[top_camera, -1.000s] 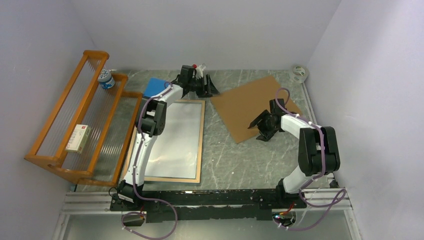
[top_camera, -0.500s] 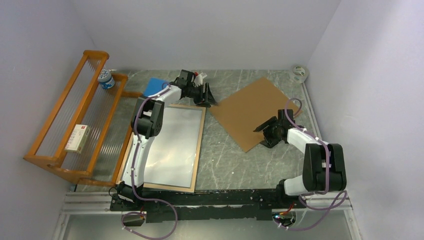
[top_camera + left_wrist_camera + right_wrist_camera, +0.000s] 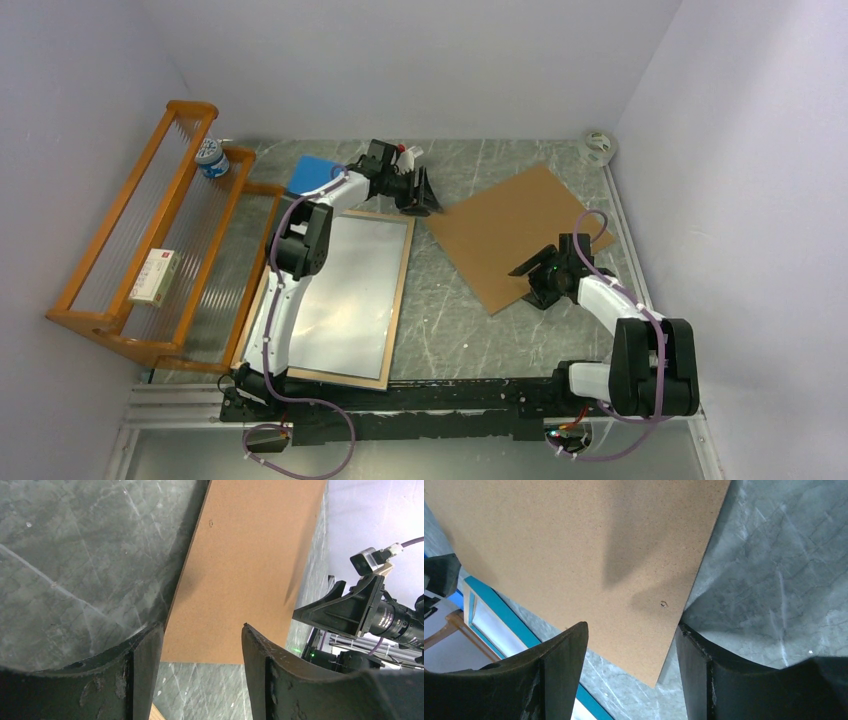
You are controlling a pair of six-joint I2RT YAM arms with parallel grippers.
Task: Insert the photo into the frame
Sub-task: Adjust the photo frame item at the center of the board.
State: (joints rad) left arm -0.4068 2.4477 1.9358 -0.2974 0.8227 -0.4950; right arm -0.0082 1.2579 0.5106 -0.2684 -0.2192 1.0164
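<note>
Since a second earlier, the right end effector [image 3: 631,626] had drawn back toward the near edge, and the flat rectangular brown backing board [image 3: 510,230] had slid nearer with it, its near corner now lower on the grey marbled surface [image 3: 450,330]. The left end effector [image 3: 202,626] had edged a little nearer, and the large thin rectangular picture frame [image 3: 400,290] had shifted nearer and tilted slightly clockwise.

The picture frame lay flat on the left half of the surface, just right of the orange wooden rack [image 3: 192,108], its light wood side up and its glass pane [image 3: 340,290] catching glare. A turquoise edge of it showed in the right wrist view. It lay apart from the board, with a strip of bare surface between them.

The left end effector hovered at the board's left corner, near the frame's far right corner. Its jaws stood well apart and gripped nothing; the corner showed in the gap between them. The right end effector sat at the board's near right edge, jaws likewise spread wide and clamped on nothing. One finger was over the board, the other right at its edge over bare surface.

A small flat blue pad [image 3: 312,172] lay beyond the frame's far end.
</note>
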